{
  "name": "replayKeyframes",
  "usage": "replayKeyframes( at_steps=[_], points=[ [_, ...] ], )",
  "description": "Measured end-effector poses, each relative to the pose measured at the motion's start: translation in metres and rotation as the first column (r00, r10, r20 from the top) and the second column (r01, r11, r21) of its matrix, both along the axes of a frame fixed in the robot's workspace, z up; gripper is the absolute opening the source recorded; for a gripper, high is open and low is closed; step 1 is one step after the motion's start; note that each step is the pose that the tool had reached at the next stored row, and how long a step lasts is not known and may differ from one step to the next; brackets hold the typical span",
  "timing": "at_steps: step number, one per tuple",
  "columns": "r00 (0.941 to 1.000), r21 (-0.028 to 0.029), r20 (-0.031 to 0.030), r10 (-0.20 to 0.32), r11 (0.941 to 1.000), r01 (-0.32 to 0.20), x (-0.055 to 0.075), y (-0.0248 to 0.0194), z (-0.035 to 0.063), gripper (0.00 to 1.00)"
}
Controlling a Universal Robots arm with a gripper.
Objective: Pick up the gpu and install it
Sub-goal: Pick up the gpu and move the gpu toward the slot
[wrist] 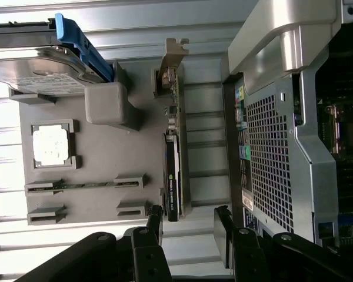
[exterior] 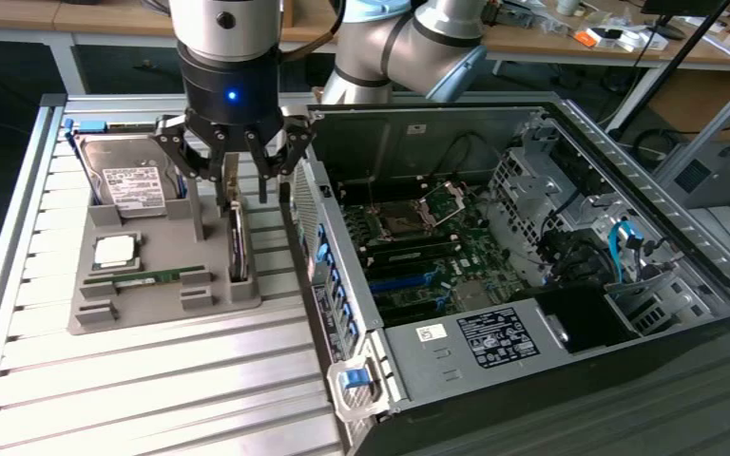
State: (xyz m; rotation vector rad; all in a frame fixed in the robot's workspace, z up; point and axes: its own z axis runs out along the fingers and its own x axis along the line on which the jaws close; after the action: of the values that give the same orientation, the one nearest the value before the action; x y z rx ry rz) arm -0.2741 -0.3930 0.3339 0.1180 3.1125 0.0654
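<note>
Gripper [exterior: 248, 195] fingers [wrist: 222, 229] spread above gpu [exterior: 237, 242]; wrist view adds silvery bracket [wrist: 176, 50], gpu on edge.

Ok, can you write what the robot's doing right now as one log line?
stage: pre-grasp | fingers: open, over gpu | gpu: on edge in gray holder, not held | case: open, beside holder

There is one gray tray [exterior: 149, 309], and on it sit one hard drive [exterior: 130, 185], one square chip [exterior: 115, 251], one green memory stick [exterior: 156, 276] and one gpu [exterior: 237, 249]. There is one open computer case [exterior: 467, 337] and one gripper [exterior: 239, 185]
</note>
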Motion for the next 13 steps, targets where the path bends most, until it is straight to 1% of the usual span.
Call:
replayKeyframes(
  at_steps=[13],
  points=[
    [1.0000, -0.0007, 0.0000, 0.000, 1.0000, 0.000, 0.0000, 0.0000, -0.0072, 0.48]
  ],
)
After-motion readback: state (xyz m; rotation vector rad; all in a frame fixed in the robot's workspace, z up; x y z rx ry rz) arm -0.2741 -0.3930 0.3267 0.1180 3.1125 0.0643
